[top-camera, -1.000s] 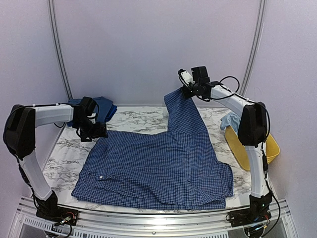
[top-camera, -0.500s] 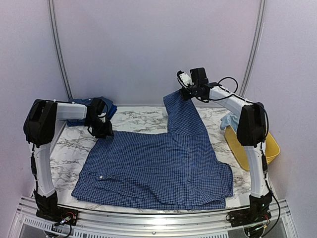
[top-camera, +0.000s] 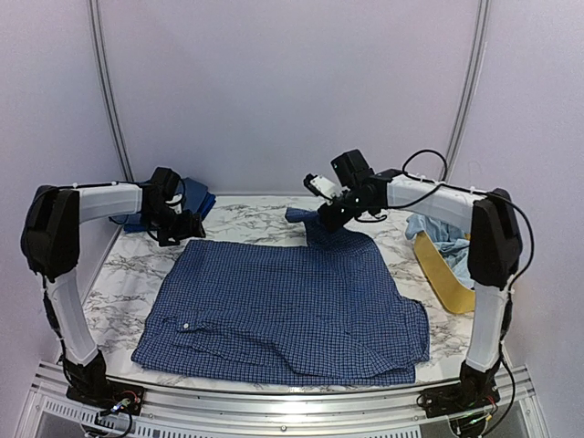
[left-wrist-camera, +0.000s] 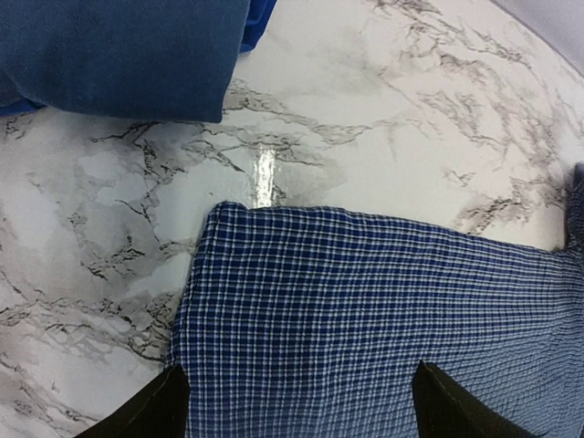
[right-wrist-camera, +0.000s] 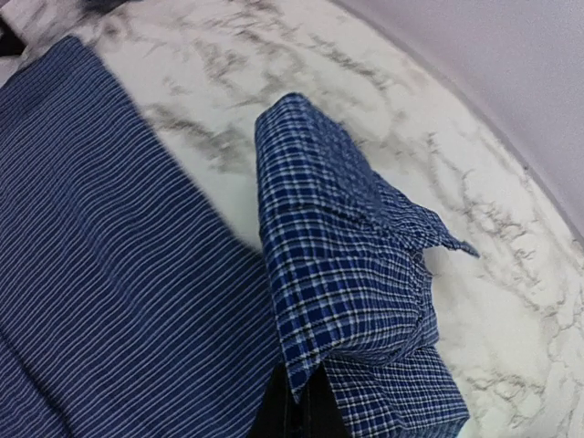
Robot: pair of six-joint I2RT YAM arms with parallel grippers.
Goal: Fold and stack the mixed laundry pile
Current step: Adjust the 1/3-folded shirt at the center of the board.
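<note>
Lowered since a second ago, the right gripper (top-camera: 327,217) now holds the shirt (top-camera: 292,306) sleeve well above the table (top-camera: 119,292) at the back, jaws pinched on the cloth, the sleeve folded over itself. The rest of the shirt lies flat mid-table, and the left gripper (top-camera: 190,225) hovers over its far-left corner, fingers (left-wrist-camera: 155,411) wide apart, gripping nothing. Behind it lies the dark-blue piece (top-camera: 187,196); the T-shirt (top-camera: 436,233) sits in the tub (top-camera: 447,283) at the right.
</note>
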